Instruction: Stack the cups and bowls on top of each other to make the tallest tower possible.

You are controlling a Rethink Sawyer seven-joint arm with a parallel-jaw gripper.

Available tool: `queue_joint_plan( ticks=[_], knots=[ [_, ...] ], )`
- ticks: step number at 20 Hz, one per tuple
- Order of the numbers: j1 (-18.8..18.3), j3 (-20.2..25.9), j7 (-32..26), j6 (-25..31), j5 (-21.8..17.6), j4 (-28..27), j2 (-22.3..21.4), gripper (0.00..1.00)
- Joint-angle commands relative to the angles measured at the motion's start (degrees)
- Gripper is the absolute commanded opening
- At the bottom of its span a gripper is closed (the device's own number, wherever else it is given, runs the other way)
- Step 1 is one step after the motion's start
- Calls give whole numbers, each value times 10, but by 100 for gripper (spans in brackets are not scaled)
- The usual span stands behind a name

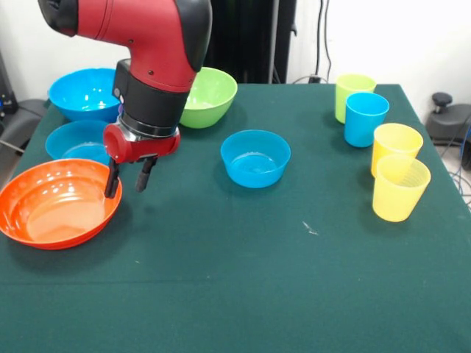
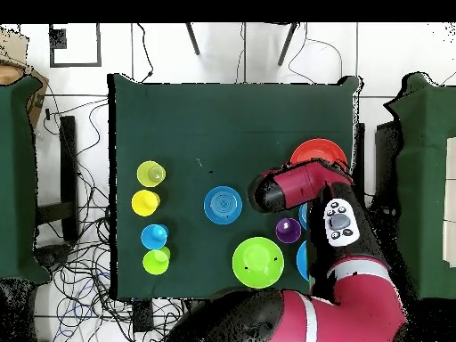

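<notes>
The red and black arm's gripper (image 1: 129, 179) hangs over the right rim of the wide, glossy orange plastic bowl (image 1: 55, 206), its two dark jaws parted with a modest gap and nothing between them; one jaw tip sits right at the bowl's edge, though I cannot tell if it touches. That bowl lies at the left edge of the table (image 1: 243, 279), which is covered in dark green cloth. Just behind it is a smaller blue bowl (image 1: 73, 141), then a large blue bowl (image 1: 82, 92) and a round lime green bowl (image 1: 213, 92). Another small blue bowl (image 1: 255, 157) stands alone mid-table. Well apart on the other side, four smooth tapered tumblers stand upright in a row: lime green (image 1: 352, 92), blue (image 1: 365, 118) and two yellow cups (image 1: 396, 147), the nearest (image 1: 399, 190) faintly ribbed. From overhead, a translucent purple cup (image 2: 288, 230) shows beside the arm.
</notes>
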Motion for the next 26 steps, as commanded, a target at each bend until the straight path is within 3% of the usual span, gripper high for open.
queue_joint_plan(
  ticks=[1, 11, 26],
  knots=[
    [20, 3, 2, -4, -36, -41, 22, 100],
    [12, 7, 32, 5, 7, -53, 50, 100],
    [15, 1, 29, 20, 21, -58, 64, 100]
  ],
)
